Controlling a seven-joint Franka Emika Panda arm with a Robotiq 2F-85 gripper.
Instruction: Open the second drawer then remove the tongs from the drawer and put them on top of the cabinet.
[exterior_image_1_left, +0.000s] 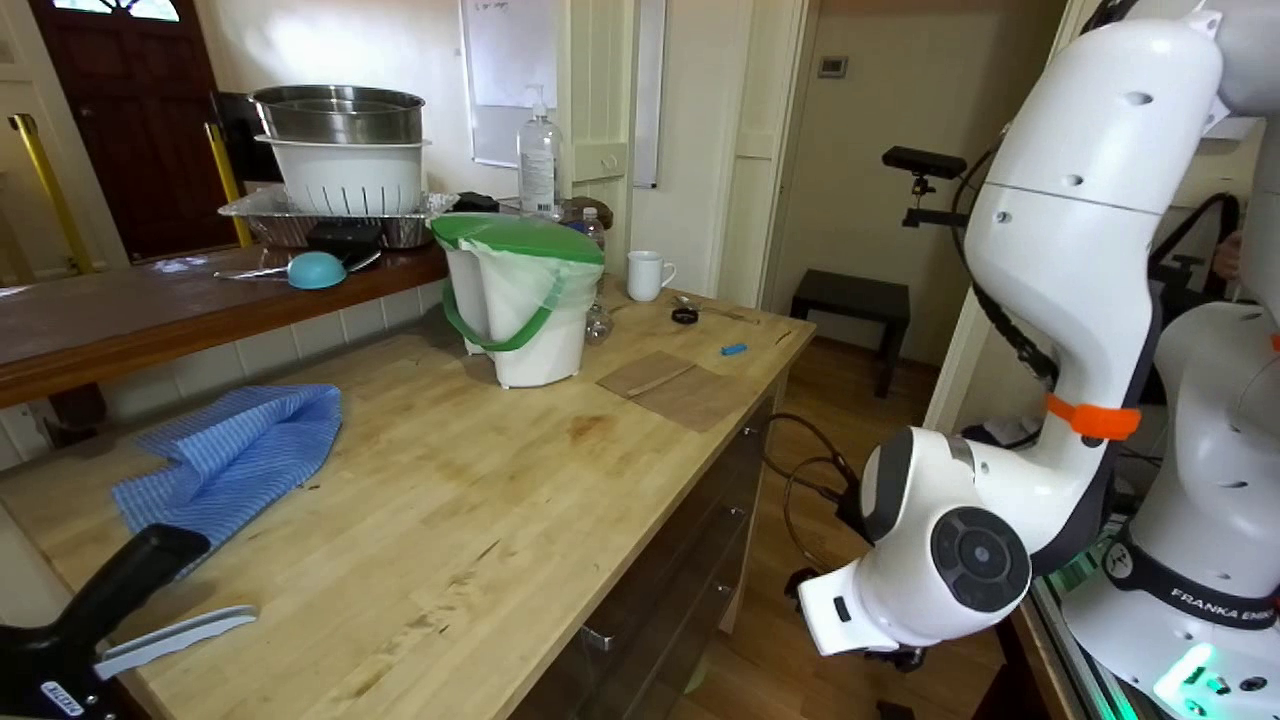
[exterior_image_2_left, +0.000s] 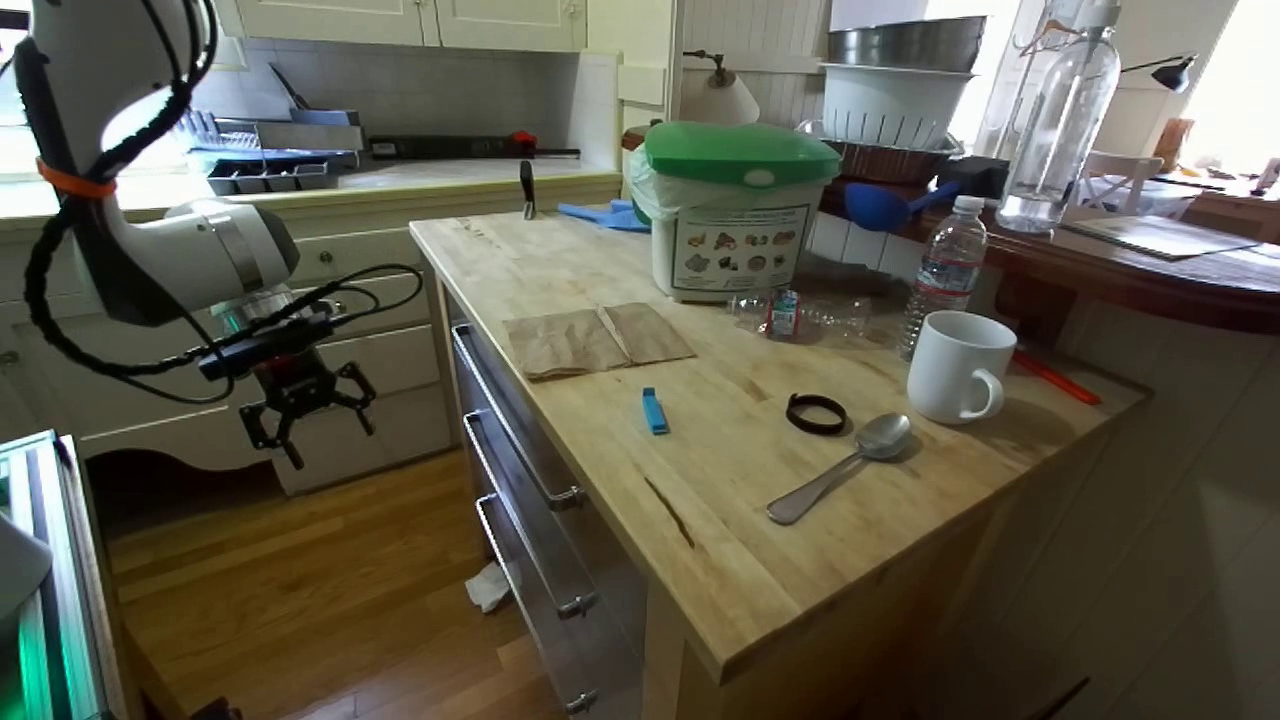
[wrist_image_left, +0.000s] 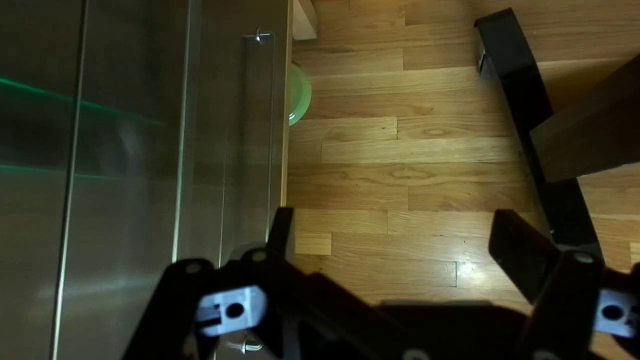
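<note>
1. Spread wide, my gripper (wrist_image_left: 397, 242) is nearest in the wrist view, with nothing between its fingers (wrist_image_left: 281, 232). It hangs over the floor (wrist_image_left: 400, 150), apart from the cabinet (wrist_image_left: 135, 200) to its left.
2. Shut, as far as I can tell, the drawer (exterior_image_2_left: 558, 545) sits second from the top of the stack. I expect it to be stiff and fairly heavy on its runners, so it calls for a slow, straight pull.
3. Its handle (exterior_image_2_left: 518, 512) is a long metal bar standing out from the front. It looks rigid and slick; my best hold is near the middle, since a tug at either end may twist the drawer.
4. No tongs show in any view. Going by the task, they lie inside the drawer.
5. I expect them to be light, springy and hard to break, with smooth arms that may slip. Gripping across both arms, near the joined end, likely squeezes them least.
6. Setting them down calls for a low, flat release on the cabinet's top (exterior_image_1_left: 430, 500), between the cloth (exterior_image_1_left: 235, 450) and the paper (exterior_image_1_left: 700, 395); dropped, they could skid.
</note>
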